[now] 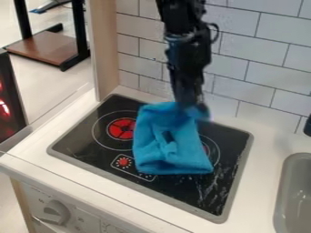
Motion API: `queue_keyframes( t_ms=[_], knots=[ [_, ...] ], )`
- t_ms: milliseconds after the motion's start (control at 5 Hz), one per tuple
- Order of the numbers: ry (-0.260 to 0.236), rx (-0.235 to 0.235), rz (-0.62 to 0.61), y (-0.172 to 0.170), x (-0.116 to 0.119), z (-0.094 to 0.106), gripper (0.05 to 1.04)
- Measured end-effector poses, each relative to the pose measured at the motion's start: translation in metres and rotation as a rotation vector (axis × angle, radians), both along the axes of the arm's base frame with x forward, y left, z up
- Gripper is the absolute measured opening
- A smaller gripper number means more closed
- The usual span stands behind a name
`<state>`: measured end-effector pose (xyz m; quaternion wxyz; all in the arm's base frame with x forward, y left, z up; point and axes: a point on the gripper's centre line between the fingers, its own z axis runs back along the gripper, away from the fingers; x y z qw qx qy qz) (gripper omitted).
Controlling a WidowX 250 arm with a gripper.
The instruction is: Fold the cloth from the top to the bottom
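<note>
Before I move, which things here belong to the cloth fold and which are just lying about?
Part of the job:
- blue cloth
- black gripper, at the cloth's top end
- stovetop under the cloth

Just around:
- grey sink, right
- knob on the front panel
- brown board in the black frame, upper left

Black tool (193,105), nearly straight down

The cloth (150,145) looks matt, the cooktop (82,141) glossy, the tiles (280,25) smooth.
</note>
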<state>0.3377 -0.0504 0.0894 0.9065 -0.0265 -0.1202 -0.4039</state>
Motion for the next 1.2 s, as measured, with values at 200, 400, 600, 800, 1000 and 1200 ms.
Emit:
queue_keyframes(
  t_ms=[200,400,600,800,1000,1200],
  knots=[
    [0.017,-0.02,-0.093,-0.006,-0.016,-0.011,0.05],
    [0.033,0.042,-0.125,0.004,-0.032,-0.022,0.05],
    [0.068,0.094,-0.135,0.014,-0.048,-0.033,0.05],
    [0.099,0.13,-0.1,0.027,-0.055,-0.039,0.069],
    [0.105,0.142,-0.038,0.031,-0.056,-0.04,0.219],
    [0.104,0.142,-0.027,0.031,-0.054,-0.038,0.478]
  ],
)
